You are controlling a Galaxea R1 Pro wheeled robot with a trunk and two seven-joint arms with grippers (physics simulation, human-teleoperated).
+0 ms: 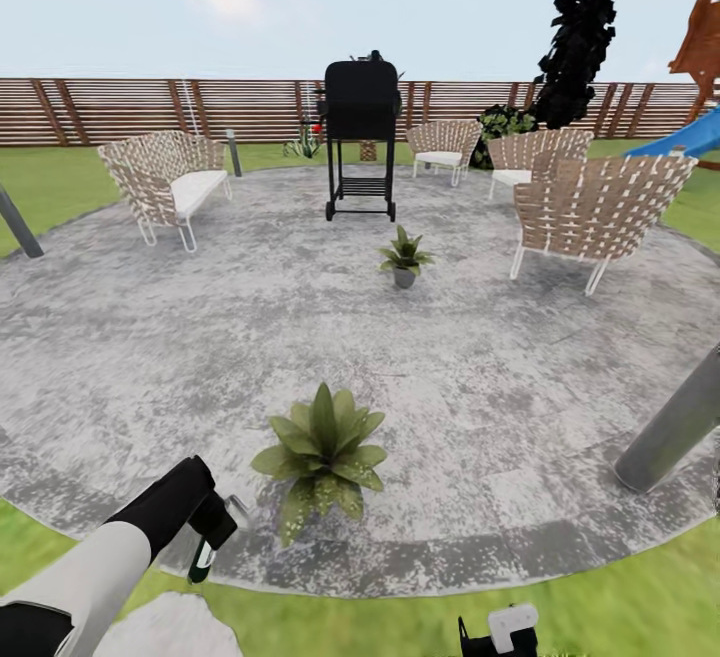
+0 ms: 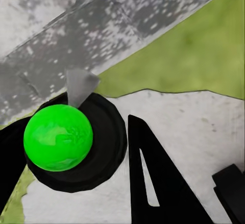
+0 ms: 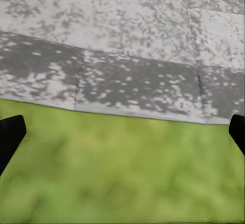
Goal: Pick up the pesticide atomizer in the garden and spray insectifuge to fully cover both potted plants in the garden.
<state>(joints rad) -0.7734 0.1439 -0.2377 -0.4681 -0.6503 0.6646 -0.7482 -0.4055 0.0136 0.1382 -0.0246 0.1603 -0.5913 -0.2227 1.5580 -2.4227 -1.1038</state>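
Head view showed the left gripper (image 1: 212, 527) low at the patio's (image 1: 520, 377) near edge, just beside the nearer potted plant (image 1: 322, 457); its fingers were clamped on the pesticide atomizer (image 1: 203, 559), a slim bottle that hung below the black wrist with a dark green lower end; holding it so close to the leaves looked meant to put the spray within reach of that rosette. Left wrist view looked down on the atomizer (image 2: 58, 138): a bright green rounded body seated in a dark ring, a small grey nozzle-like tip beside it, one black finger (image 2: 153, 183) alongside. The farther potted plant (image 1: 404, 259) stood well apart toward the middle of the patio, near a black grill (image 1: 361, 132) and ringed by wicker chairs (image 1: 598, 212); it would probably need a drive closer. Right wrist view showed the right gripper (image 3: 122, 132) over lawn (image 3: 122, 173), fingers spread wide on nothing.
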